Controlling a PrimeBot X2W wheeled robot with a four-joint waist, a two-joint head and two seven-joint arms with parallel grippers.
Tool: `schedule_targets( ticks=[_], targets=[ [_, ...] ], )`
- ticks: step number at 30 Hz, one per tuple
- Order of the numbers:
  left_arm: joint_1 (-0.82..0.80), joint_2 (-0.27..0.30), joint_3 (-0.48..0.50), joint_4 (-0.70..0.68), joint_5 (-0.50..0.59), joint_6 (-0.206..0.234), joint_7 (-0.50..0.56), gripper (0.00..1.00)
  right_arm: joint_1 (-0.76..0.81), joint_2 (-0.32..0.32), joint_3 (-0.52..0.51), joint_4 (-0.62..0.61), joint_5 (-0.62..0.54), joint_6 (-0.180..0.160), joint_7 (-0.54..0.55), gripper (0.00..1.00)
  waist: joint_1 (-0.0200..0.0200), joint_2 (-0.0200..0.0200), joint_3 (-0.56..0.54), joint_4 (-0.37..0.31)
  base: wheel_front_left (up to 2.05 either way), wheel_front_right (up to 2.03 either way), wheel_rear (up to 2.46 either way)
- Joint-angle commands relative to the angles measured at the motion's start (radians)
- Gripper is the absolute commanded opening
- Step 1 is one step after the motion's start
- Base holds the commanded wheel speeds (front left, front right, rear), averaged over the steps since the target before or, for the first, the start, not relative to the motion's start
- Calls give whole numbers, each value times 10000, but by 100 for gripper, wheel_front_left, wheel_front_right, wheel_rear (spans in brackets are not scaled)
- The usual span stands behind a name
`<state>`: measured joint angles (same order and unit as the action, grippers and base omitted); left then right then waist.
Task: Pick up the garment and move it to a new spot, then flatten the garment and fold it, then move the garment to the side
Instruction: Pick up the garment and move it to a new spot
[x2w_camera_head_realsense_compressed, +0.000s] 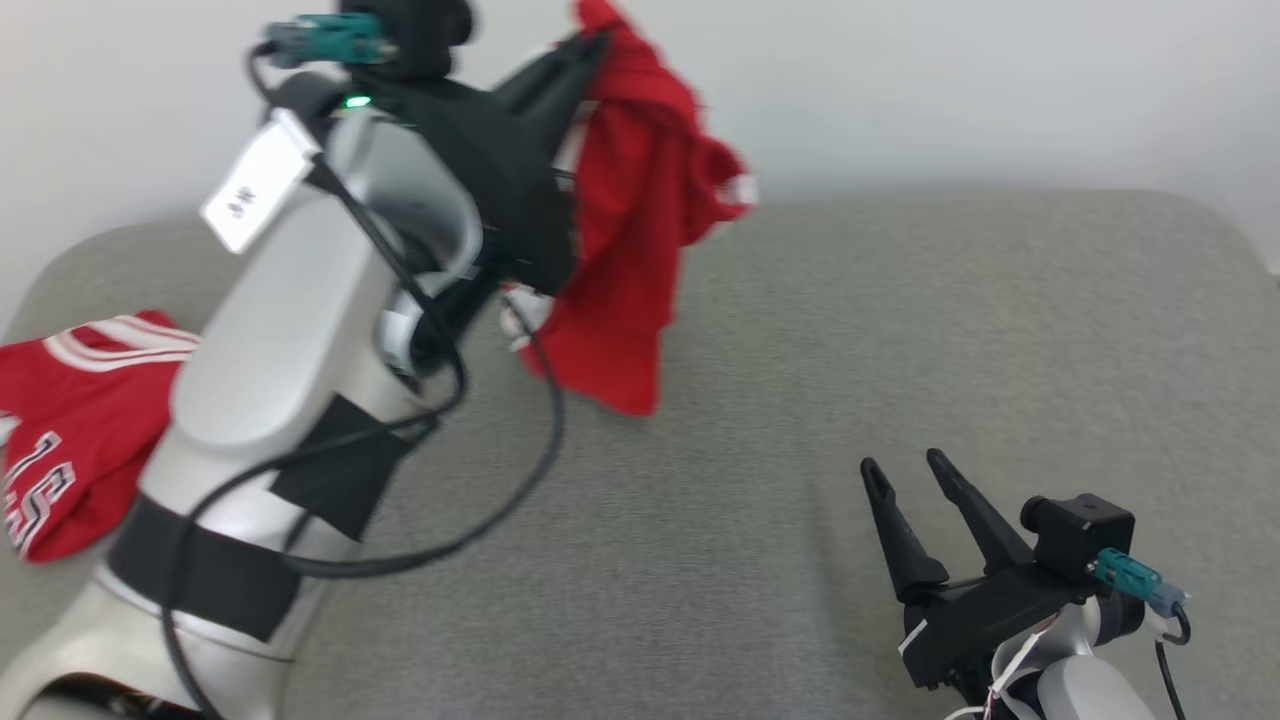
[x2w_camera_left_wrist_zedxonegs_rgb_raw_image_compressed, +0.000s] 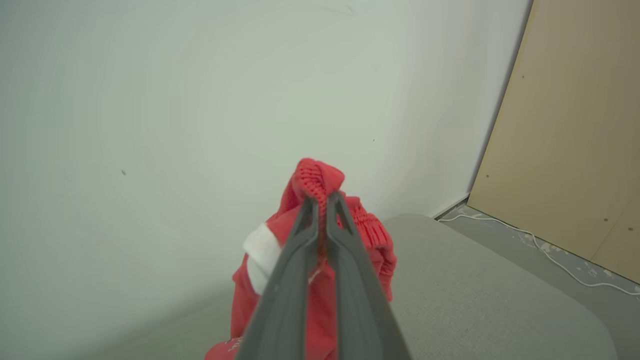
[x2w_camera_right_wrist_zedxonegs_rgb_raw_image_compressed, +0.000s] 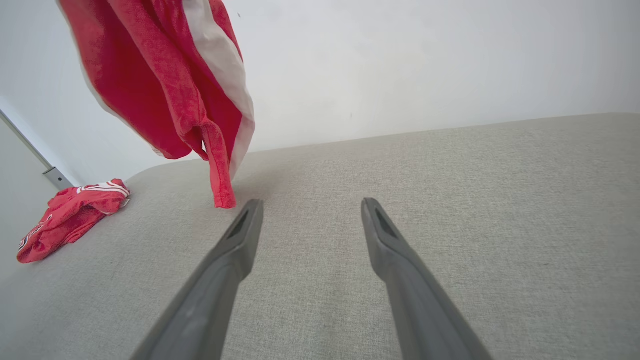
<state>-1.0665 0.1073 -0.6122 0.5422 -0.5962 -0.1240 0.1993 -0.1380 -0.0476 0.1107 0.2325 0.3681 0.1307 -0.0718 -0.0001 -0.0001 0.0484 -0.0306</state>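
Observation:
A red garment (x2w_camera_head_realsense_compressed: 640, 220) with white trim hangs in the air above the grey padded table (x2w_camera_head_realsense_compressed: 900, 350), pinched at its top by my left gripper (x2w_camera_head_realsense_compressed: 590, 45), which is raised high at the back. In the left wrist view the two fingers (x2w_camera_left_wrist_zedxonegs_rgb_raw_image_compressed: 345, 280) press together on a bunched fold of the garment (x2w_camera_left_wrist_zedxonegs_rgb_raw_image_compressed: 320, 182). The right wrist view shows the garment (x2w_camera_right_wrist_zedxonegs_rgb_raw_image_compressed: 165, 75) dangling with its lower tip just above the table. My right gripper (x2w_camera_head_realsense_compressed: 910, 470) rests low at the front right, open and empty, with its fingers (x2w_camera_right_wrist_zedxonegs_rgb_raw_image_compressed: 235, 245) spread over bare fabric.
A second red garment (x2w_camera_head_realsense_compressed: 70, 420) with white stripes and lettering lies crumpled at the table's left edge, also visible as a heap (x2w_camera_right_wrist_zedxonegs_rgb_raw_image_compressed: 70, 215) in the right wrist view. A pale wall stands behind the table. A white cable (x2w_camera_left_wrist_zedxonegs_rgb_raw_image_compressed: 550, 255) runs along the floor beside a wooden panel.

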Motion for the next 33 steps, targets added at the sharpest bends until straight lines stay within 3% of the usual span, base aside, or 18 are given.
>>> schedule_targets(
  ticks=[1,11,17,33],
  targets=[
    [-13,-186,-209,-452,-242,-52,6,0,-152,-46,-110,49,0,0,-96,100,1,1,87,-655,0,0,0],
    [-106,-519,-1130,-1635,-749,32,-204,0,-399,-49,-127,121,72,0,-184,100,1,1,392,-1470,0,0,0],
    [436,-500,-1468,-1153,-789,393,-308,0,-466,-49,-157,216,133,0,-271,100,1,1,585,-1494,0,0,0],
    [2281,874,-1317,1461,-737,1321,-898,0,-411,-51,-147,45,-121,0,-40,100,1,1,656,-483,0,0,0]
  ],
)
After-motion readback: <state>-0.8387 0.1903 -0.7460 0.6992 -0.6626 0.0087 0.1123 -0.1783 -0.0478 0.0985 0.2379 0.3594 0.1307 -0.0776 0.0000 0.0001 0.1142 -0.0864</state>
